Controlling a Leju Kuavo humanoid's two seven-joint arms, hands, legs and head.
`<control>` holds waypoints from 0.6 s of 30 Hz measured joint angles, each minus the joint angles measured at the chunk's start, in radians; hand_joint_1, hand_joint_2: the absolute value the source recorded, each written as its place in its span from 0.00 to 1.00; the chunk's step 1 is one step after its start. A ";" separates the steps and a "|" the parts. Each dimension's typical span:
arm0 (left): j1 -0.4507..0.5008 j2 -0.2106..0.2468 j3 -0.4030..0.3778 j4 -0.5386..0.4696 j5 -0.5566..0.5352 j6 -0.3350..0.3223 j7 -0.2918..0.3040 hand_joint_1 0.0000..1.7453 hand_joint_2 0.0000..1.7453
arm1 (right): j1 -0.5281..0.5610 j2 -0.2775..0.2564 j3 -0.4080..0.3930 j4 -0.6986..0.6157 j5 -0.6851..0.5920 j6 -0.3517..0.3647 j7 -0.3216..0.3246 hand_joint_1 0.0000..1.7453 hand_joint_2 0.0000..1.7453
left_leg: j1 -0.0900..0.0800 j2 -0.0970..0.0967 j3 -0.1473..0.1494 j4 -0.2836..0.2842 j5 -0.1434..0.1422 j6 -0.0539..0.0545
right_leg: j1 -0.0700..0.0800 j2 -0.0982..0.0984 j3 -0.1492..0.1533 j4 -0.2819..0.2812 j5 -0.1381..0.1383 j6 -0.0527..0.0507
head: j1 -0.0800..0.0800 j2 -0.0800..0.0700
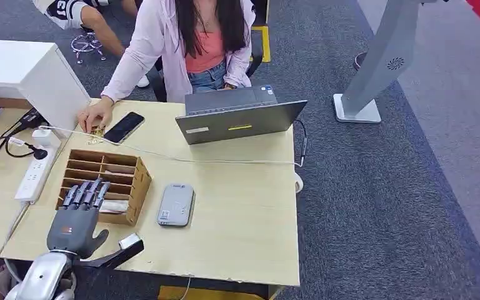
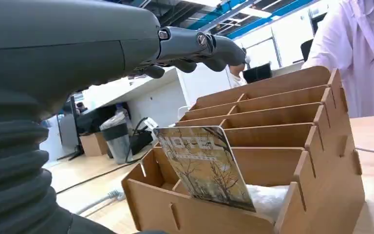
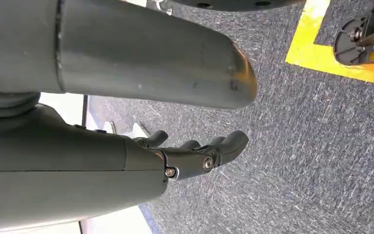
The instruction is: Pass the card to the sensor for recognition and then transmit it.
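Observation:
A wooden slotted rack [image 1: 134, 181] stands on the left part of the table. A picture card printed "HOTEL" [image 2: 204, 165] leans upright in the rack's nearest compartment [image 2: 224, 214], beside some white padding. My left hand [image 1: 78, 215] hovers at the rack's near end with its fingers [image 2: 195, 46] stretched out over the slots and apart from the card, holding nothing. The grey card sensor [image 1: 176, 204] lies flat on the table just right of the rack. My right hand [image 3: 195, 151] hangs over the carpet with loosely spread fingers and holds nothing.
A person sits at the far side, one hand [image 1: 94, 115] resting by a black phone [image 1: 124, 127]. An open laptop [image 1: 237, 115] stands behind the sensor. A white cable [image 1: 212, 160] crosses the table. A power strip [image 1: 34, 175] lies left of the rack.

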 joint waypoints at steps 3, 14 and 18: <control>0.002 -0.001 0.008 0.000 -0.002 0.000 0.001 1.00 1.00 | 0.000 0.000 -0.001 0.000 0.000 0.000 0.000 0.00 0.00 | 0.000 0.000 0.000 0.000 0.000 0.000 | 0.000 0.000 0.000 0.000 0.000 0.000 | 0.000 0.000; 0.012 -0.003 0.027 -0.006 -0.005 -0.005 0.014 1.00 1.00 | 0.000 0.000 -0.006 0.000 0.012 0.001 -0.001 0.00 0.00 | 0.000 0.000 0.000 0.000 0.000 0.000 | 0.000 0.000 0.000 0.000 0.000 0.000 | 0.000 0.000; 0.012 -0.003 0.028 -0.006 -0.003 -0.005 0.013 1.00 1.00 | 0.000 0.000 -0.008 0.000 0.012 0.001 -0.001 0.00 0.00 | 0.000 0.000 0.000 0.000 0.000 0.000 | 0.000 0.000 0.000 0.000 0.000 0.000 | 0.000 0.000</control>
